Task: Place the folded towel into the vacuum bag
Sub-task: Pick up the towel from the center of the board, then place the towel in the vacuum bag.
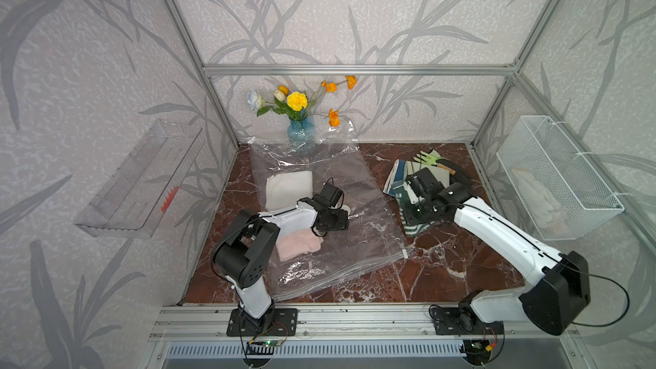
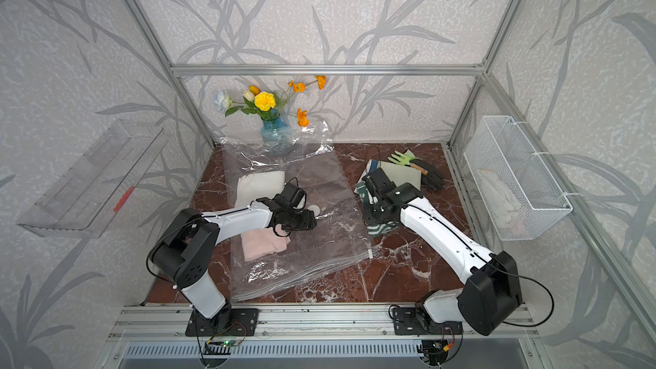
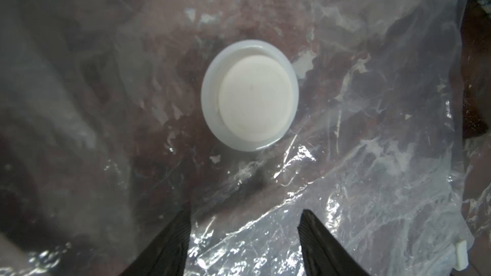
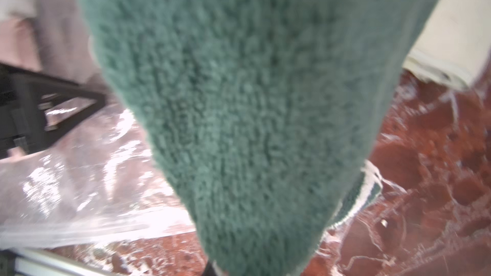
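Red-brown marble tabletop (image 1: 443, 271) fills the floor of the cell, and the vacuum bag (image 1: 355, 243) takes the left and middle of it. The bag lies flat and crinkly, and its far end curls up against a blue vase of flowers (image 1: 301, 133). On the right wall hangs a white wire basket (image 1: 557, 179), on the left wall a clear shelf (image 1: 138, 182).

Under the plastic you can see a white towel (image 1: 289, 188) towards the back and a pink towel (image 1: 296, 246) nearer the front. The green towel (image 4: 252, 102) is outside the bag, in the pile of cloths just beside its right edge. Part of it sits on the tabletop.

Right gripper (image 1: 415, 182) is raised over that pile. In the right wrist view the green terry fills the picture and tapers to where the jaws meet, so it reads as pinching the towel. The fingers themselves are almost wholly covered.

Left gripper (image 3: 244, 237) hovers over the bag with its fingers (image 3: 170, 245) spread and nothing between them. Just beyond the fingertips is the round white valve cap (image 3: 249, 94), lying flat on the plastic. Smallest of all, the white slider clip (image 1: 405, 253) sits at the bag's near right corner, on the zip edge.
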Robot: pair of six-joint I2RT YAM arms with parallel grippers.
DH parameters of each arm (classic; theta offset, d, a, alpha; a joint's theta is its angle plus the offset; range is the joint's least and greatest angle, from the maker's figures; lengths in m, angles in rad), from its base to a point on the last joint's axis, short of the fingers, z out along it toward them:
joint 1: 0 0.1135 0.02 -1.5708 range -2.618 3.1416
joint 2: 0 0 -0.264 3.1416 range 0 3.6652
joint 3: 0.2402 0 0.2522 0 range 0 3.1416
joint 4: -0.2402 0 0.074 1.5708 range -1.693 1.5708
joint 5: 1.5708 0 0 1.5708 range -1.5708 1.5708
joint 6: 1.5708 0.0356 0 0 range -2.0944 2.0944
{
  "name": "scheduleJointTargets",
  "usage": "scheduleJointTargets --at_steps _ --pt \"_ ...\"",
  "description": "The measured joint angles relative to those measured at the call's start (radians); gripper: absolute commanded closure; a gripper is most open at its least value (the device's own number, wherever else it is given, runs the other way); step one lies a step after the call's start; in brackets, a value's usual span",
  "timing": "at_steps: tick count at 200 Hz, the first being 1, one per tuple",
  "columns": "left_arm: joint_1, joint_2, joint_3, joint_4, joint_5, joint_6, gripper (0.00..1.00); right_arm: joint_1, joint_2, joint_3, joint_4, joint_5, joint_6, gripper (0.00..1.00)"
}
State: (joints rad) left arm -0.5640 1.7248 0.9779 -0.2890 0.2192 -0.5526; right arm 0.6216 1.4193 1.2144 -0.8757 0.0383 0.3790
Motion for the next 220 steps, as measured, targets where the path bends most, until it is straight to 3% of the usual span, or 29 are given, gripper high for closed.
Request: scheduleJointTargets --at_steps 33,54,80,102,119,136,165,192,220 --pt "-0.002 -0.06 0.002 -0.02 0.027 -0.014 0.34 0.166 0.264 0.101 0.085 -0.01 0.047 0.99" --pt "0.018 -0.153 0.006 -0.053 0.032 -0.033 0.34 0.206 0.461 0.183 0.152 -0.053 0.064 0.99" --pt "0.089 -0.28 0.007 -0.104 0.021 -0.062 0.34 0.22 0.579 0.248 0.207 -0.144 0.082 0.94" --pt "0.146 -0.36 0.003 -0.13 -0.007 -0.086 0.33 0.223 0.614 0.28 0.245 -0.227 0.105 0.82" --pt "0.152 -0.388 -0.012 -0.129 -0.008 -0.108 0.32 0.221 0.644 0.304 0.287 -0.305 0.116 0.54" --pt "0.147 -0.381 -0.029 -0.13 0.005 -0.132 0.3 0.21 0.652 0.298 0.339 -0.415 0.124 0.38" --pt "0.135 -0.343 -0.057 -0.124 0.033 -0.172 0.28 0.142 0.56 0.2 0.397 -0.543 0.119 0.35" --pt "0.115 -0.28 -0.058 -0.095 0.049 -0.192 0.28 -0.005 0.455 0.153 0.331 -0.483 0.055 0.3" --pt "0.086 -0.183 -0.045 -0.053 0.056 -0.197 0.29 -0.11 0.47 0.154 0.284 -0.419 -0.008 0.23"
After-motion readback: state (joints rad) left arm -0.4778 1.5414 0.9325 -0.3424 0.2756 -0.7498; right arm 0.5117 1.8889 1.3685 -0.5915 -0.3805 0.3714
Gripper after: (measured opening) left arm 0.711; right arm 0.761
